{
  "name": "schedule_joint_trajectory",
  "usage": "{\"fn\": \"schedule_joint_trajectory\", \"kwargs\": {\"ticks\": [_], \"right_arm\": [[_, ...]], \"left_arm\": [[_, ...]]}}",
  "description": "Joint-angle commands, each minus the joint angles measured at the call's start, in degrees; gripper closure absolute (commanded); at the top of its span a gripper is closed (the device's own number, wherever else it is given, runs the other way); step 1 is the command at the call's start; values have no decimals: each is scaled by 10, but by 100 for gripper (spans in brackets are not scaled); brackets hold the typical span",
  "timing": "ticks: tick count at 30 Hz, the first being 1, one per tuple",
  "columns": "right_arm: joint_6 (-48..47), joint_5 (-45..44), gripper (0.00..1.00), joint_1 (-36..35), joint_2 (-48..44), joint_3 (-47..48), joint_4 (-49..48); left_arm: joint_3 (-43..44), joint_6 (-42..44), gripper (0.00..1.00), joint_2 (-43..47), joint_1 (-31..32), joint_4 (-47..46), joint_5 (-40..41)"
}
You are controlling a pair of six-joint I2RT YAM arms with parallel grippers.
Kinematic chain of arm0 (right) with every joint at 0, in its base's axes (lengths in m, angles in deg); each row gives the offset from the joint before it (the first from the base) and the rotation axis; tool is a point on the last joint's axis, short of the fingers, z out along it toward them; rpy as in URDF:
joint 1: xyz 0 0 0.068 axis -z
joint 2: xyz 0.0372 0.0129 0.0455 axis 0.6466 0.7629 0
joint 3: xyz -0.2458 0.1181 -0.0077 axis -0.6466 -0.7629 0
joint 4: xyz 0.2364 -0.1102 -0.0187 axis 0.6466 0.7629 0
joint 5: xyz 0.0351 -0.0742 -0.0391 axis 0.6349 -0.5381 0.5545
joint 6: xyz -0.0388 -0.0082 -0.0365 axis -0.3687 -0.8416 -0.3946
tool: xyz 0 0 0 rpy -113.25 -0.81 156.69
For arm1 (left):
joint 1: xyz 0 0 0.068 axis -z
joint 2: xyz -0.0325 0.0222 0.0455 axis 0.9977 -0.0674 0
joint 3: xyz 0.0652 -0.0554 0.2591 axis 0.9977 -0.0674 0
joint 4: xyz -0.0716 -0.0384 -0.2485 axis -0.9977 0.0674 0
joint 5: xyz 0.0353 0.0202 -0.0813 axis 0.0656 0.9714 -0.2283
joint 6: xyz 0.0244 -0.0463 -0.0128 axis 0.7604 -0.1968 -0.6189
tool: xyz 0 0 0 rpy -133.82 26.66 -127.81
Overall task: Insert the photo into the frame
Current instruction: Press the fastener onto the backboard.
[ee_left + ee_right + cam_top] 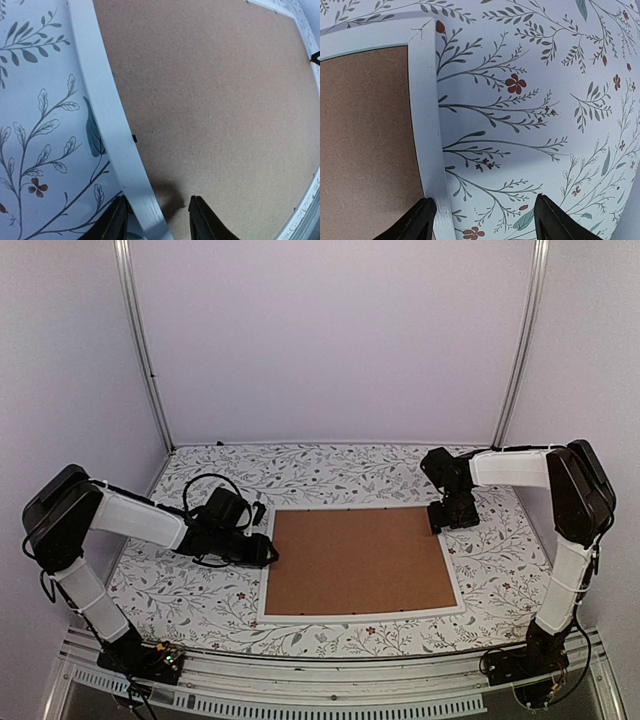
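Top view: the frame (360, 612) lies flat on the flowered table (330, 470), back side up, filled by a brown backing board (360, 560), long axis running left-right across the table. The photo shows in no view, can't tell whether it sits under the board. Left gripper (265, 552) is at the frame's left short side, right gripper (445, 525) at the far right corner, so each arm is on its own end, left one closest to a rail. Left wrist view: jaws apart and straddling the left white rail, one finger (116, 222) on the cloth side, the other on the board side with a small gap to the rail, not clamped yet; rail runs away from the claw, roughly along its view. Right wrist view: jaws wide apart, nothing between them but the right rail and cloth, inner finger just at the right rail's inner edge, frame corner ahead and to the left. Likely next a pinch on the left rail
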Motion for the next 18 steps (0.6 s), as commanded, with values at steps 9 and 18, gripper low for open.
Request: {"fn": "schedule_joint_trajectory", "kwargs": {"ticks": [9,18], "right_arm": [[46,13,28,-65,80,8,20],[60,3,26,-76,56,16,13]], "left_arm": [[6,-2,57,-13,9,-5,5],[9,-2,56,-11,9,5,21]]}}
